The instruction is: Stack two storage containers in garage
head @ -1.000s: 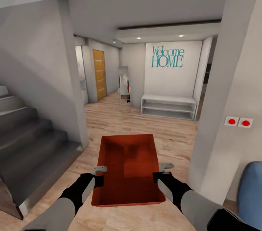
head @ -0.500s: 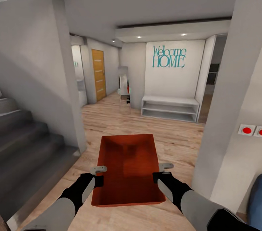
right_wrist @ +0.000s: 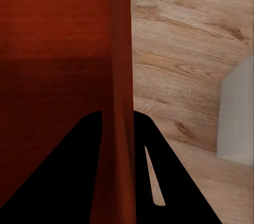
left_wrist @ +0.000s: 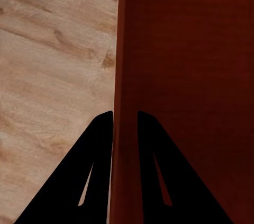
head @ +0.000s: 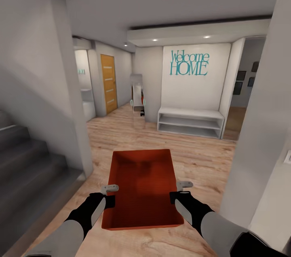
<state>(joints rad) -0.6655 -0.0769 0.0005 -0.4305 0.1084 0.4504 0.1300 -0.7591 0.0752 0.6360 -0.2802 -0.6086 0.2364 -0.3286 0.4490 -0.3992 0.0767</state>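
The robot carries one storage container (head: 142,190) out in front of its trunk, clear of the wood plank floor (head: 202,160), an arm at each long side. The left claw (left_wrist: 125,121) is closed over the left wall near the rim, one finger inside and one outside; the right claw (right_wrist: 116,121) pinches the right wall the same way. Gripping opposite walls level with each other probably keeps the open bin flat and stops it swinging while the base rolls.

The surroundings are a hallway, not the garage: a staircase (head: 28,160) at left, a white shelf bench (head: 190,121) under teal "Welcome HOME" lettering (head: 189,62), and an orange door (head: 109,83) farther off. The carry looks mid-way, with the drop-off yet to come.
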